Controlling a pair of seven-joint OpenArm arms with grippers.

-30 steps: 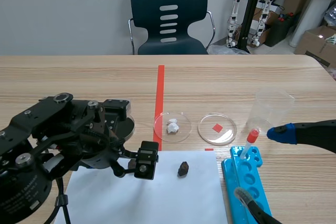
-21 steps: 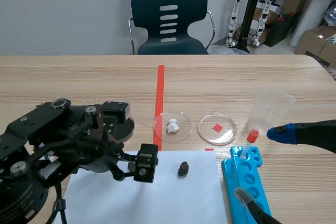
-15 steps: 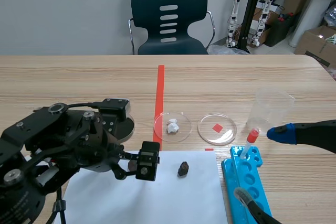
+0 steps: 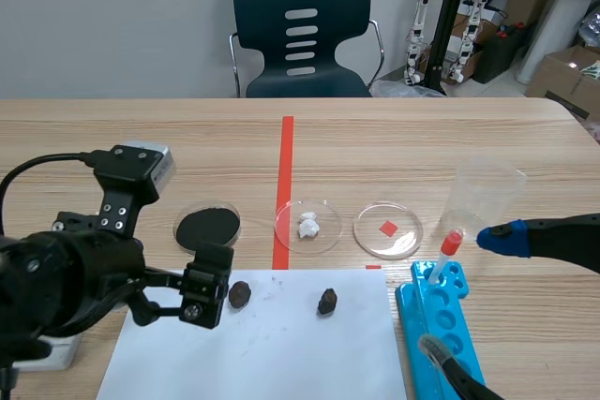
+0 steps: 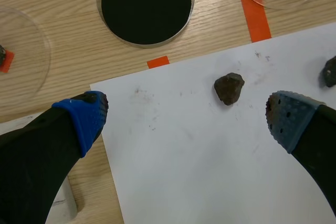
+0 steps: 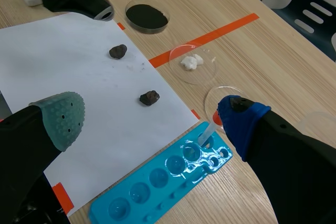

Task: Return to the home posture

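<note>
Above the white paper (image 5: 199, 177), left gripper (image 5: 187, 115) gapes empty, as does right gripper (image 6: 151, 115); a low pull-back could nudge the dark lump (image 5: 229, 88).

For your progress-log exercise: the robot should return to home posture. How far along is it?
Done: both grippers open and empty, left gripper beside the brown lump on the paper, right gripper over the blue tray. In hand: nothing gripped. Left: arms hang over the table; whether this is home is unclear.

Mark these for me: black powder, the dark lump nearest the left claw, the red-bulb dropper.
black powder (image 5: 146, 4): left wrist view, centre of the powder.
dark lump (image 5: 229, 88): left wrist view, middle of the lump.
dropper (image 4: 443, 258): scene view, mid-stem below red bulb.
</note>
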